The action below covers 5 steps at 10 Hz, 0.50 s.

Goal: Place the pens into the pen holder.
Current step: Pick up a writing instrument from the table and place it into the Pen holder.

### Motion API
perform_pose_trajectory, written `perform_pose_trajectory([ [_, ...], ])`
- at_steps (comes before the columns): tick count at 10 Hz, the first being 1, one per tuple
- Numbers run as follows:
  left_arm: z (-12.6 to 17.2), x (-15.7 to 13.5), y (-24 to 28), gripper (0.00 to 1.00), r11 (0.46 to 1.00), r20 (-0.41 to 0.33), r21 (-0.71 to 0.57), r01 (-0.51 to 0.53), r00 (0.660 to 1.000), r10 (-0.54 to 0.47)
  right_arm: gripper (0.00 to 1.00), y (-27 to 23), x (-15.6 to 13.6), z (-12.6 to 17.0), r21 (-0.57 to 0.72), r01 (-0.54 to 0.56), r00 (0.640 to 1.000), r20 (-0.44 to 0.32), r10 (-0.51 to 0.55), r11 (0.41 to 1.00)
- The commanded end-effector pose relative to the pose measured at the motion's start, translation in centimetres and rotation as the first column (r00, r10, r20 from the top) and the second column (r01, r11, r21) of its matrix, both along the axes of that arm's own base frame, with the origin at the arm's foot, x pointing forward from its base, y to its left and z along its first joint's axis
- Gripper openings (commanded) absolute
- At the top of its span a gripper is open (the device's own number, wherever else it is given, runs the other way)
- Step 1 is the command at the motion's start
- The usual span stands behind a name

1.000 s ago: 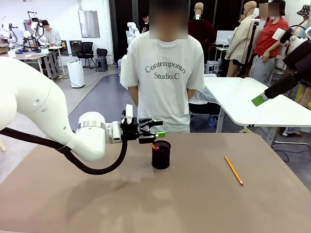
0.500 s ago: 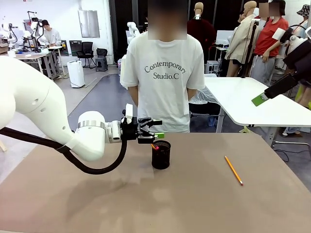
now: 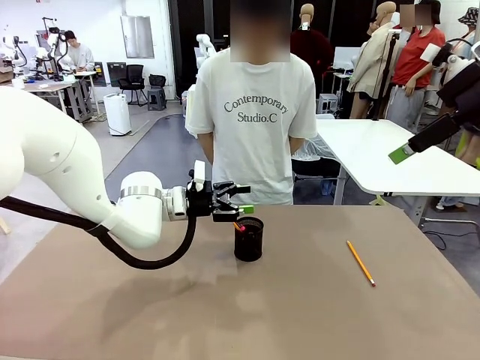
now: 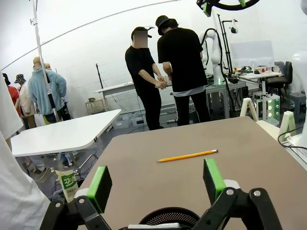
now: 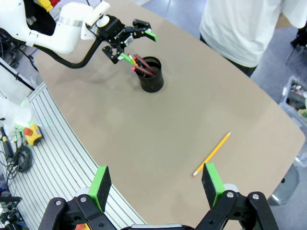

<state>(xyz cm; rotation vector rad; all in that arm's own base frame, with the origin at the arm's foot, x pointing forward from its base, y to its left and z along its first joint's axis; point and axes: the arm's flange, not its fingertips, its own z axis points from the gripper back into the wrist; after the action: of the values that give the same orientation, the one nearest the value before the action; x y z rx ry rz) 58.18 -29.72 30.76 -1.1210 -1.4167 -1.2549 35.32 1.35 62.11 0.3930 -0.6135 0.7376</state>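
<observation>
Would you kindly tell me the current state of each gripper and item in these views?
left gripper: open, holding nothing, at the pen holder's rim.
right gripper: open, holding nothing, raised high over the table.
pen holder: upright, pens inside.
pens: leaning in the pen holder.
pencil: lying flat on the table, apart from the pen holder, not yet placed.

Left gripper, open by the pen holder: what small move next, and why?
Probably draw the left gripper back from the pen holder: its jaws stand open and empty, pens already lean inside, and the last pencil lies apart, below the open right gripper.
</observation>
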Motion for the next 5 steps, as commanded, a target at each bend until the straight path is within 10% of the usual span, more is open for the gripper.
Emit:
perform_pose_trajectory([
  [1,0.0,0.0,0.0,1.0,1.0,0.0,0.0,0.0,1.0,0.0,1.0,0.1,0.0,0.1,0.014,-0.002,1.0,-0.004,0.002,1.0],
  [5,4.0,0.5,4.6,1.0,0.988,0.01,0.121,0.101,0.995,-0.103,1.0,0.1,0.0,0.1,0.014,-0.002,1.0,-0.004,0.002,1.0],
])
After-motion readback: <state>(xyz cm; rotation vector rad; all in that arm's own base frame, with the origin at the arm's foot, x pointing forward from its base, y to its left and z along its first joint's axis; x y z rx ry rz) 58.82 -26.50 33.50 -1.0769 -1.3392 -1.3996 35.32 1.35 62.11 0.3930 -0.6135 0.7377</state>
